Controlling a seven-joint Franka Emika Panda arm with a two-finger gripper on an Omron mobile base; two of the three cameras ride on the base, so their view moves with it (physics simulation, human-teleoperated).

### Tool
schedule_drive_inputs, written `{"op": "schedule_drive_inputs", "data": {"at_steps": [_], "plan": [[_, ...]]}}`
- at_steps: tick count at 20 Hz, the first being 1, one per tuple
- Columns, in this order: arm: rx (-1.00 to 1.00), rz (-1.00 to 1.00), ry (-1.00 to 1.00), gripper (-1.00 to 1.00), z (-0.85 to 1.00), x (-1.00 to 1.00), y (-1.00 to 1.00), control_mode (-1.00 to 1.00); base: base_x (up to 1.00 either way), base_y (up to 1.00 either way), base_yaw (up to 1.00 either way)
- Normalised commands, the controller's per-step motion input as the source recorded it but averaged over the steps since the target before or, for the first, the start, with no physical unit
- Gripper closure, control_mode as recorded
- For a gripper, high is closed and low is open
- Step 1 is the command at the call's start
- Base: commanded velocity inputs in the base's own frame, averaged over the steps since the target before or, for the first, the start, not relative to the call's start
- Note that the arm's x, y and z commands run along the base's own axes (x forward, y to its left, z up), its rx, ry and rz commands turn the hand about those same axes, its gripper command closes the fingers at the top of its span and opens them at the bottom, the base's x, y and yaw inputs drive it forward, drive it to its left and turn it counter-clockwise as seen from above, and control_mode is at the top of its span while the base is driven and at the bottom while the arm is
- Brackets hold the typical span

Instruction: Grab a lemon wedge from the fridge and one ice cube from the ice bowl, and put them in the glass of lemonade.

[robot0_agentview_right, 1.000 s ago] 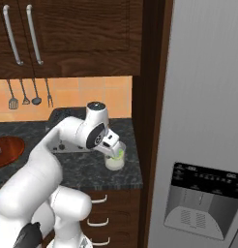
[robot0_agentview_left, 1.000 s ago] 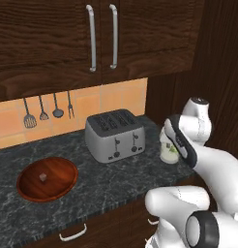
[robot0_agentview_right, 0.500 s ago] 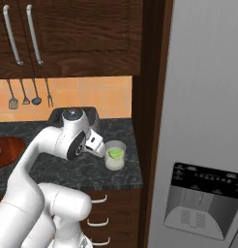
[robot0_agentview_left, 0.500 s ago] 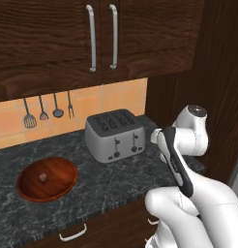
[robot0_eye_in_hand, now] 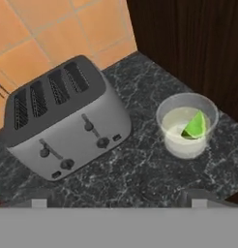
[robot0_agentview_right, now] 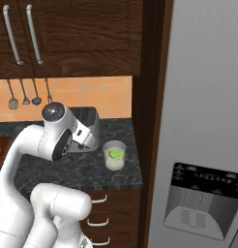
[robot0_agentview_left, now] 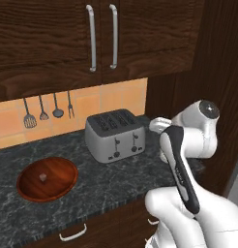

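Hand view has the spread, empty jaws drawn back from the glass of lemonade [robot0_eye_in_hand: 186,126], wedge already inside; next, the ice cube [robot0_agentview_left: 42,177], tiny, hard, slick, wants a centred pinch.

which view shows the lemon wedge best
The hand view: the lemon wedge sits in the glass, seen from above and close. The right base view shows it smaller, through the glass wall. In the left base view the arm covers that spot.
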Motion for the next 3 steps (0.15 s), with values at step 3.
{"op": "schedule_drive_inputs", "data": {"at_steps": [3], "plan": [[0.1,0.0,-0.21,-1.0,1.0,0.0,0.27,-1.0,0.0,0.0,0.0]]}}
